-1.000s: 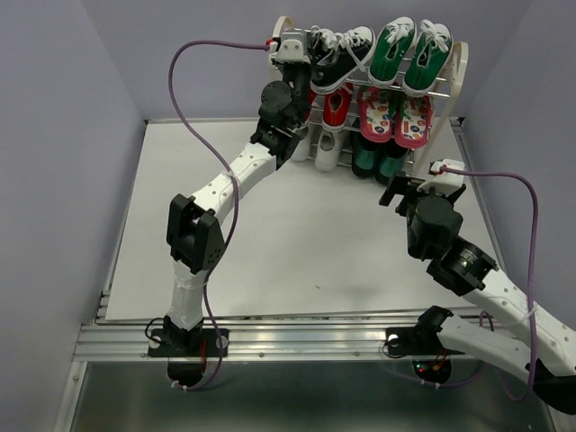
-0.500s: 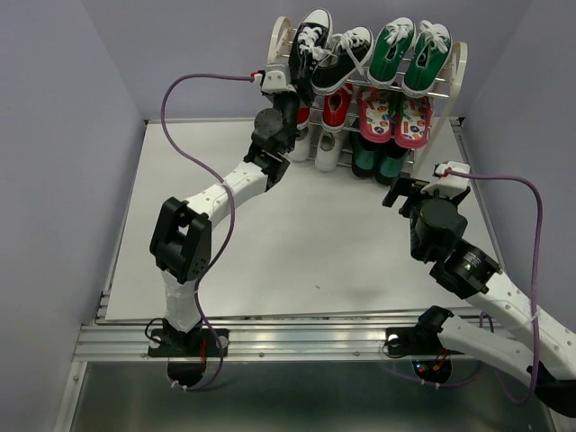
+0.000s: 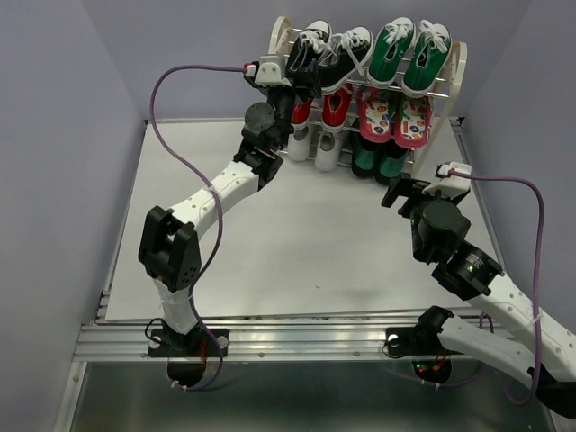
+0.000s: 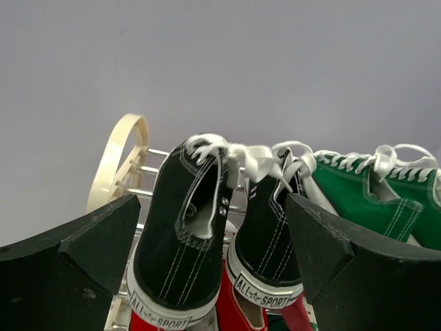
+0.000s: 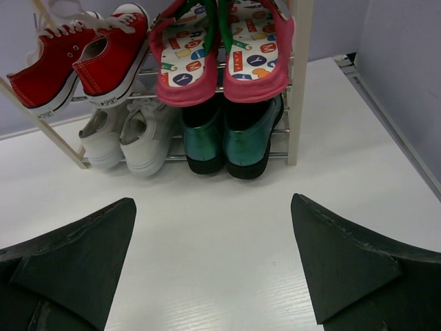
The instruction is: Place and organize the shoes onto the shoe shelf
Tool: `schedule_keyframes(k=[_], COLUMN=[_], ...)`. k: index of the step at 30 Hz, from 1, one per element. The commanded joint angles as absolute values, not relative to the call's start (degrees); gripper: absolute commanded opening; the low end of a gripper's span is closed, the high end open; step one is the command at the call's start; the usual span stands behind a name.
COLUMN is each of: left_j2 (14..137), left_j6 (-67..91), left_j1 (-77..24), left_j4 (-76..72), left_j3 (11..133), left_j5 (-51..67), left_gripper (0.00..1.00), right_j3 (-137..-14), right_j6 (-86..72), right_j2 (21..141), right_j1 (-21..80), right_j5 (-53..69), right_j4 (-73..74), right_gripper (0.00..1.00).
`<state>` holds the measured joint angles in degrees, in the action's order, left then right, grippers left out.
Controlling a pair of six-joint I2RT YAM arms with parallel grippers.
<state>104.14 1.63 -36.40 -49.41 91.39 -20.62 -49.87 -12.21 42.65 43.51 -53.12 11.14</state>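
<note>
The shoe shelf (image 3: 461, 63) stands at the back of the table. Its top tier carries the black shoes (image 3: 310, 54), heels toward me, next to a green pair (image 3: 409, 54). The red shoes (image 3: 335, 106) lie on the middle tier and the white shoes (image 3: 324, 148) at the bottom. My left gripper (image 3: 286, 90) hangs open just in front of the black heels (image 4: 182, 234), touching neither shoe. My right gripper (image 3: 396, 191) is open and empty above the table, facing the shelf's lower tiers, with the red shoes (image 5: 76, 58) and white shoes (image 5: 127, 134) in its view.
A pink patterned pair (image 5: 220, 62) sits on the middle tier at the right, and a dark green pair (image 5: 231, 134) below it. The shelf's cream side frame (image 4: 114, 162) is left of the black shoes. Lilac walls close in the white table (image 3: 270, 243).
My left gripper opened and let go of the left black shoe, which tipped down onto the top tier beside its mate. The left arm drew back slightly. The right arm barely moved.
</note>
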Motion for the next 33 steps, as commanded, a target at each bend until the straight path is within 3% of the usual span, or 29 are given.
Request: schedule_keyframes(k=[1, 7, 14, 18, 23, 33], left_j2=[98.5, 94.8, 85.1, 82.4, 85.7, 99.9], left_j6=[0.3, -1.3, -4.7, -8.3, -6.9, -8.8], left_j1=[-36.7, -36.7, -36.7, -35.4, -30.2, -28.7], left_j4=[-46.9, -36.3, -31.7, -23.0, -17.1, -10.0], left_j3=[94.7, 98.1, 88.1, 86.4, 89.6, 105.1], left_j5=[-17.2, -14.1, -12.0, -3.5, 9.0, 8.8], left_gripper=[0.99, 0.99, 0.99, 0.99, 0.99, 0.99], right_j3=[-50.9, -51.9, -52.8, -53.2, -53.5, -54.1], right_j6=[-13.9, -14.9, -16.2, -17.0, -17.5, -17.2], right_j2=[41.6, 41.5, 41.7, 41.0, 40.6, 41.2], right_j1=[43.5, 43.5, 43.5, 43.5, 43.5, 43.5], right_j5=[-52.6, -51.0, -50.2, -50.1, -49.8, -50.9], right_j4=[10.7, 12.6, 16.7, 18.2, 18.8, 19.2], right_gripper=[1.0, 1.0, 1.0, 1.0, 1.0, 1.0])
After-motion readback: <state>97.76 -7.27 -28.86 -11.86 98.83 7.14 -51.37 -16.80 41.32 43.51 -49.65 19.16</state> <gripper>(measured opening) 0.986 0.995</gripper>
